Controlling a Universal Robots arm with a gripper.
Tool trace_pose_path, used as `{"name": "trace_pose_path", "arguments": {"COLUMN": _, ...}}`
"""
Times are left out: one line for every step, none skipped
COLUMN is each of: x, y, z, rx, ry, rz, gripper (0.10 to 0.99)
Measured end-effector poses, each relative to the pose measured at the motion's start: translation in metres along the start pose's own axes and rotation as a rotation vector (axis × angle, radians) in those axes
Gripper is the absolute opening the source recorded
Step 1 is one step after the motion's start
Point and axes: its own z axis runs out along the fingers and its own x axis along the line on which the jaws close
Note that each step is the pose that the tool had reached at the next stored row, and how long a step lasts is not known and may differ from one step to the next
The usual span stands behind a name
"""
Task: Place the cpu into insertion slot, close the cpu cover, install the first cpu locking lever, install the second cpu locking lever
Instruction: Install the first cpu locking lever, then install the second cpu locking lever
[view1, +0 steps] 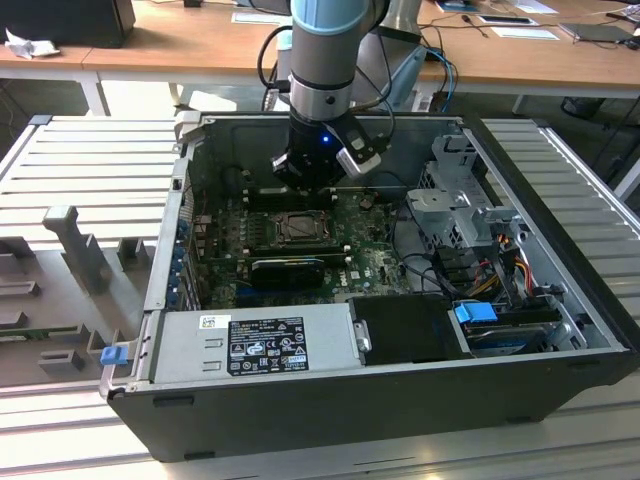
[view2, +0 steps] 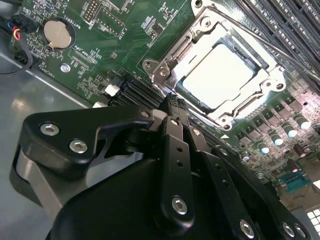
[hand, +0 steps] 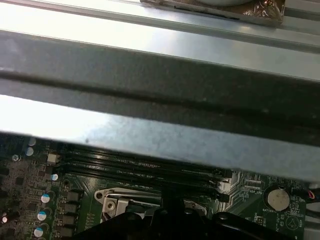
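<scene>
The arm is reaching straight down, its gripper (view2: 172, 102) pinched narrow and empty just beside the cpu cover (view2: 270, 82). The second wrist view is showing the cpu (view2: 220, 75) lying seated under that closed frame.

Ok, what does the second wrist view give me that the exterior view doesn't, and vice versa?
Second wrist view: the cpu seated under the closed cover, the gripper shut with its tip at the socket's corner, and a coin cell. Exterior view: the case, power supply, drive cage and arm. Both: the slot on the green board, with the gripper close by.
</scene>
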Motion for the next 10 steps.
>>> {"name": "trace_pose_path", "arguments": {"x": 0.0, "y": -0.0003, "z": -0.0001, "rx": 0.0, "ry": 0.0001, "rz": 0.0, "gripper": 0.106}}
{"name": "trace_pose_path", "arguments": {"x": 0.0001, "y": -0.0009, "z": -0.0002, "rx": 0.0, "ry": 0.0001, "rz": 0.0, "gripper": 0.106}}
{"name": "trace_pose_path", "arguments": {"x": 0.0003, "y": -0.0022, "z": -0.0003, "rx": 0.0, "ry": 0.0001, "rz": 0.0, "gripper": 0.106}}
{"name": "trace_pose_path", "arguments": {"x": 0.0005, "y": -0.0035, "z": -0.0004, "rx": 0.0, "ry": 0.0001, "rz": 0.0, "gripper": 0.106}}
{"name": "trace_pose_path", "arguments": {"x": 0.0007, "y": -0.004, "z": -0.0011, "rx": 0.0, "ry": 0.0002, "rz": 0.0, "gripper": 0.106}}
{"name": "trace_pose_path", "arguments": {"x": 0.0007, "y": -0.0039, "z": -0.0023, "rx": 0.0, "ry": 0.0001, "rz": 0.0, "gripper": 0.106}}
{"name": "trace_pose_path", "arguments": {"x": 0.0006, "y": -0.0038, "z": -0.0037, "rx": 0.0, "ry": 0.0001, "rz": 0.0, "gripper": 0.106}}
{"name": "trace_pose_path", "arguments": {"x": 0.0005, "y": -0.0036, "z": -0.0067, "rx": 0.0, "ry": 0.0, "rz": 0.0, "gripper": 0.106}}
{"name": "trace_pose_path", "arguments": {"x": 0.0005, "y": -0.0033, "z": -0.0094, "rx": 0.0, "ry": 0.0001, "rz": 0.0, "gripper": 0.106}}
{"name": "trace_pose_path", "arguments": {"x": 0.0004, "y": -0.003, "z": -0.0126, "rx": 0.0, "ry": 0.0, "rz": 0.0, "gripper": 0.106}}
